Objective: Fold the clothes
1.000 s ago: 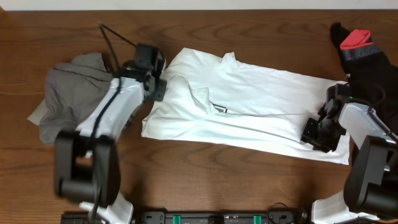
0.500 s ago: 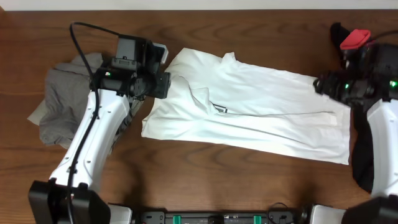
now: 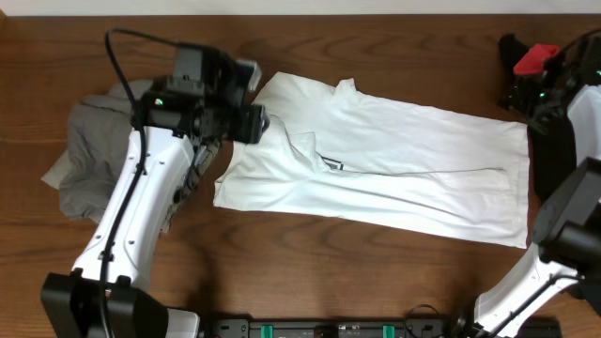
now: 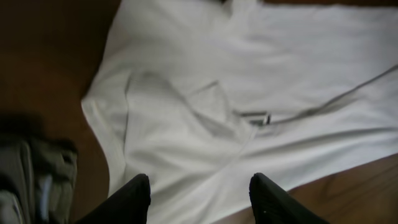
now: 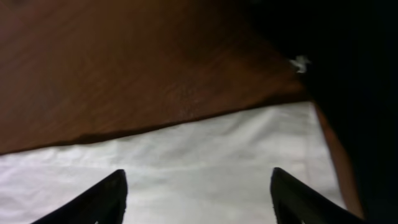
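Right fingers (image 5: 109, 199) spreading wide, empty, having lifted off white T-shirt (image 3: 394, 160), its hem edge lying flat on surface (image 3: 329, 272) below them. Left fingers (image 4: 134, 202) parted, empty, hovering above tucked sleeve. Next fold likely pending.

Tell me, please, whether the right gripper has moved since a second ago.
Yes. Overhead, the right gripper has gone from the near right corner of the white T-shirt toward the far edge, beside the black-and-red garment.

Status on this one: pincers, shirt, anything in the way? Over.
Left pincer open, empty, above the white shirt. Right pincer open, empty, by the shirt's corner. Shirt flat, partly folded. Grey pile off to one side, nothing on the shirt.
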